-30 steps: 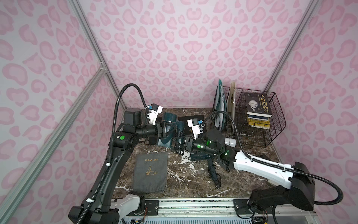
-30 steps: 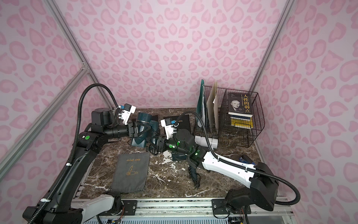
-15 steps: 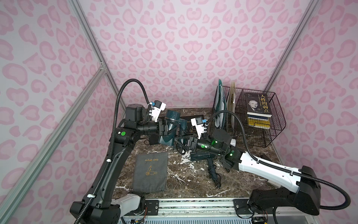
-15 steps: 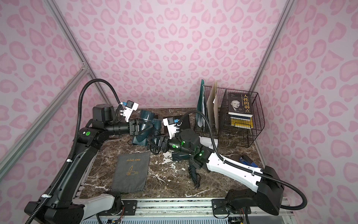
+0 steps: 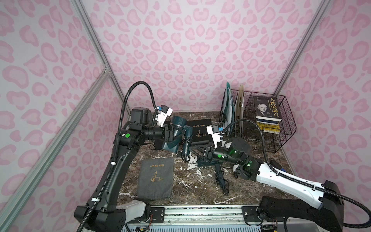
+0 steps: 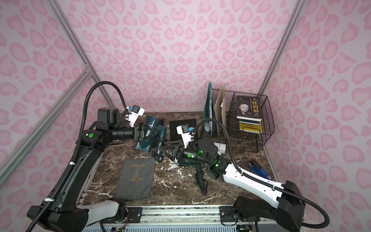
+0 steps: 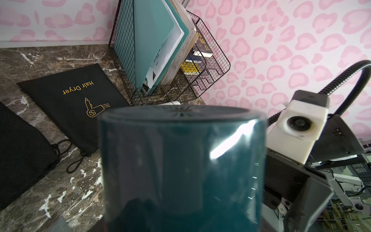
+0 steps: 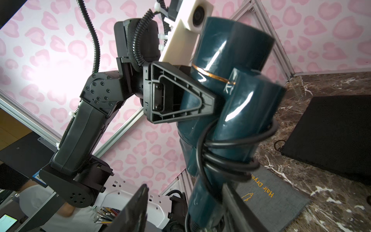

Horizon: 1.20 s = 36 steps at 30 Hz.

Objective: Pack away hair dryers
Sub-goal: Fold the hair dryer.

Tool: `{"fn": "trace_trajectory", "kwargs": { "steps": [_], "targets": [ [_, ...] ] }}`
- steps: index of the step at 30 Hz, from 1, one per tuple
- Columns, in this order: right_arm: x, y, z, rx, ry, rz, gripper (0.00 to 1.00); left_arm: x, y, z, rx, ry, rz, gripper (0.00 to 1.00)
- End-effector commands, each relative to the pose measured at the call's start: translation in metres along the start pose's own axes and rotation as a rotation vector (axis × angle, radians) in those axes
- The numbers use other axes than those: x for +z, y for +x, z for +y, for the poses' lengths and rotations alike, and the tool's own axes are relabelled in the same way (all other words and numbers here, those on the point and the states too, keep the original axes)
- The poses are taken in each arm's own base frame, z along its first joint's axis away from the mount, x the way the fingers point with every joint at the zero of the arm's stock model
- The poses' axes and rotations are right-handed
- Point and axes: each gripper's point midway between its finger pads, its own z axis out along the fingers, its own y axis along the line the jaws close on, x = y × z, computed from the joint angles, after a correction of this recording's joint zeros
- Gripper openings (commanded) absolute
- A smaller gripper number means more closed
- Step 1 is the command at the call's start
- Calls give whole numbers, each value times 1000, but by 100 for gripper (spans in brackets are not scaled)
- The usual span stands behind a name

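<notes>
Teal plastic, glossy and hard: the hair dryer (image 5: 177, 128) sits mid-frame in both top views, its barrel clamped by the left claw (image 5: 174, 135). The right claw (image 8: 184, 188) stands open just to the right of the handle, which is wrapped in black cord (image 8: 230, 160). The dryer is probably light, rigid and slippery, so the corded handle looks the surest hold.

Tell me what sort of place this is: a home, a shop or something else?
Most likely a robot test booth, not a home. Pink patterned wall panels sit in an aluminium frame; a left arm and a right arm are mounted on a rail at the edge of a marble-look tabletop.
</notes>
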Motion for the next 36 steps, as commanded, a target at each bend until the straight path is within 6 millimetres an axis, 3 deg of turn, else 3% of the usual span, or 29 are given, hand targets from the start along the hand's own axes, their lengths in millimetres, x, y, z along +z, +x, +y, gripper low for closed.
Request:
{"fn": "trace_trajectory", "kwargs": {
  "steps": [1, 5, 12, 19, 24, 26, 29, 33, 36],
  "targets": [
    [2, 2, 0, -24, -16, 1, 54, -4, -13, -14, 42, 47, -39, 2],
    [2, 8, -10, -20, 22, 18, 55, -6, -14, -20, 41, 69, -44, 2],
    [1, 6, -2, -21, -33, -10, 51, -6, -12, -23, 25, 98, -39, 2],
    [7, 2, 15, -31, -137, -13, 37, -6, -15, -26, 11, 115, -51, 2],
    [15, 2, 23, -44, -189, 13, 17, -2, -10, -23, -22, 124, -43, 1],
    [18, 1, 25, -45, -200, 14, 17, -2, -10, -22, -27, 127, -45, 2],
    [21, 0, 27, -50, -206, 18, 23, -1, -8, -21, -25, 125, -44, 1],
    [18, 4, 10, -35, -108, 21, 52, -3, -10, -21, 4, 107, -43, 1],
    [7, 7, -2, -18, -42, 1, 64, -2, -11, -20, 2, 104, -40, 2]
  ]
}}
